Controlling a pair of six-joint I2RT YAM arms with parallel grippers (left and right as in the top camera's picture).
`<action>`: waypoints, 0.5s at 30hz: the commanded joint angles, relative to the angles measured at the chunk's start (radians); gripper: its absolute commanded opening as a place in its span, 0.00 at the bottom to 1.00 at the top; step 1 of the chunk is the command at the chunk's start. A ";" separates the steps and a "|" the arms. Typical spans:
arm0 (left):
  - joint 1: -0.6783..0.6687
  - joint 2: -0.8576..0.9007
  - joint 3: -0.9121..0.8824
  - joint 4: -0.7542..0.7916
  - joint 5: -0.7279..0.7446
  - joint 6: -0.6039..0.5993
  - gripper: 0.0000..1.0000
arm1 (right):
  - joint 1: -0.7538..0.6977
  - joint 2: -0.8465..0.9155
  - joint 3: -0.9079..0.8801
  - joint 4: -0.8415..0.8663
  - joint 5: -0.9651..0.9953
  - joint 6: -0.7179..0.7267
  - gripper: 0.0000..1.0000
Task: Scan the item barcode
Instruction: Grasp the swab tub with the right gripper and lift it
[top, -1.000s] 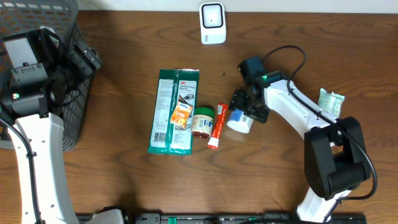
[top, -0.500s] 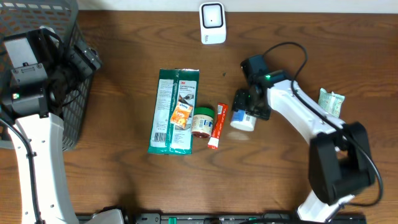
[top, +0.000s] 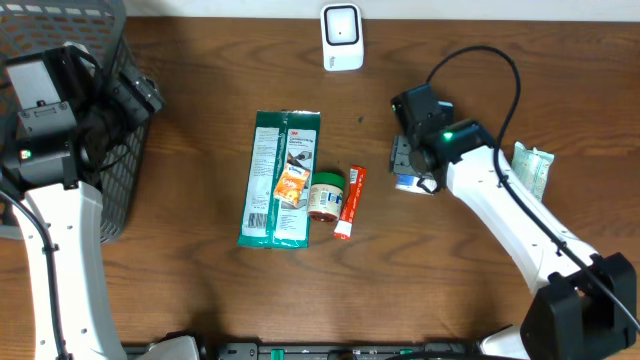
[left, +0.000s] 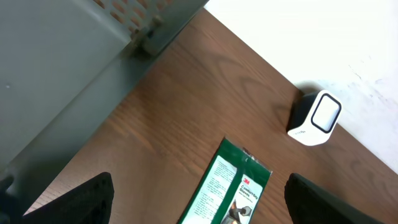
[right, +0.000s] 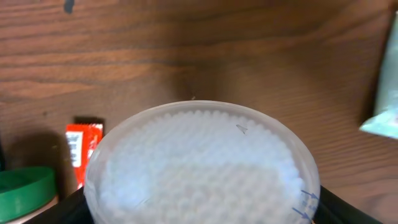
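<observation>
Transport step: the cotton-swab tub is held clamped in the right fingers, short of the barcode scanner. Barcode presentation is required next. The left fingers are spread.

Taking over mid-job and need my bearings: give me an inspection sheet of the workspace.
Surface: wooden table, no spills seen.
Job's things: scanner at the far edge; clear tub in the right end effector.
Clutter: green pack, orange sachet, jar and red tube mid-table; packet at right.
Grippers: right end effector closed on the tub; left end effector open, empty.
Cables: black cable loops above the table at right.
Surroundings: grey basket at left.
</observation>
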 joint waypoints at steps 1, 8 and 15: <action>0.003 -0.005 0.016 0.000 -0.013 -0.001 0.86 | 0.030 -0.013 -0.027 0.040 0.133 -0.016 0.63; 0.003 -0.005 0.016 0.000 -0.013 -0.001 0.86 | 0.085 -0.013 -0.245 0.382 0.215 -0.017 0.61; 0.003 -0.005 0.016 0.000 -0.013 -0.001 0.86 | 0.096 -0.012 -0.416 0.696 0.268 -0.017 0.58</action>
